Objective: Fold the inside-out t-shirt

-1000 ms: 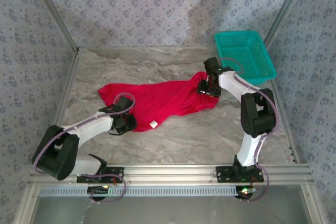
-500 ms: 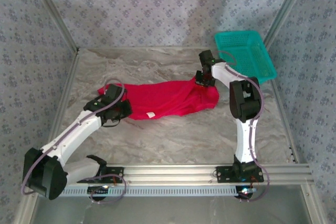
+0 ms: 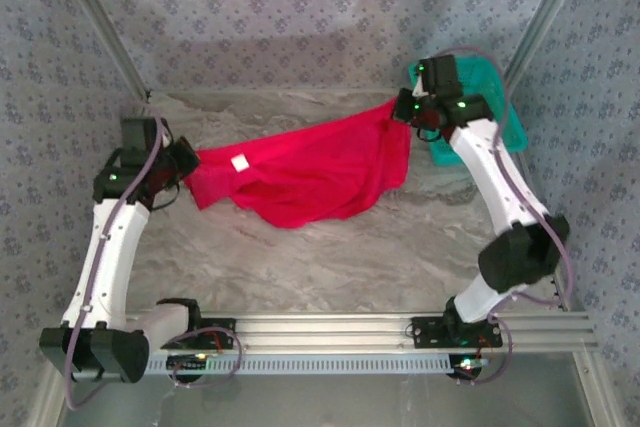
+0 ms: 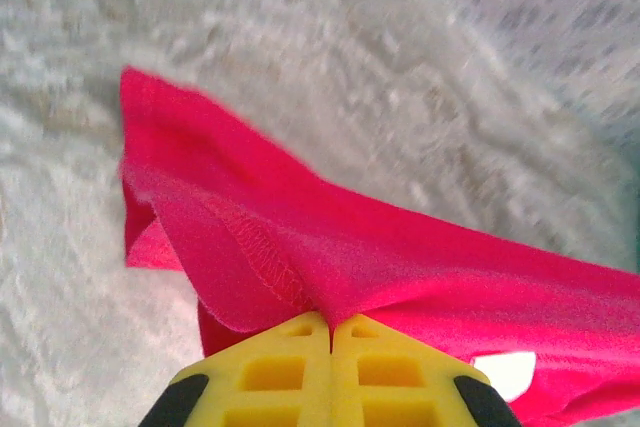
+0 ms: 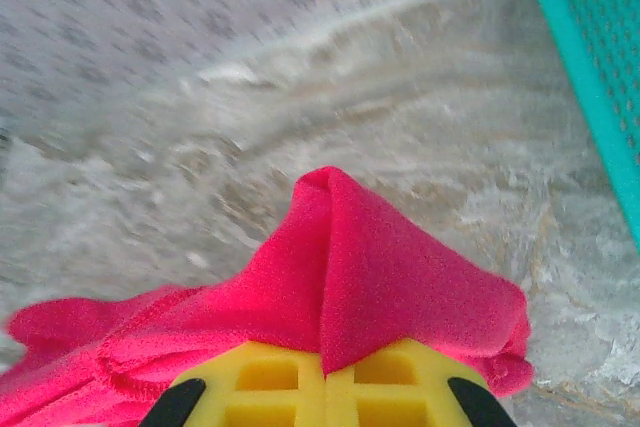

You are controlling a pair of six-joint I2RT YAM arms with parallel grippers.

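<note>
The red t-shirt (image 3: 310, 172) is held stretched above the table (image 3: 330, 257), clamped at its nine o'clock end by the left gripper (image 3: 185, 160) and at two o'clock by the right gripper (image 3: 405, 113), apparently so that it is spread flat for folding.

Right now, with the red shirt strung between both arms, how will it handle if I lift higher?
Probably floppy: the t-shirt sags in a belly between the left tool and right tool. Likely light, as a small pinch of cloth at each end carries it. Slipping seems unlikely: fabric bunches over both shut tools.
</note>
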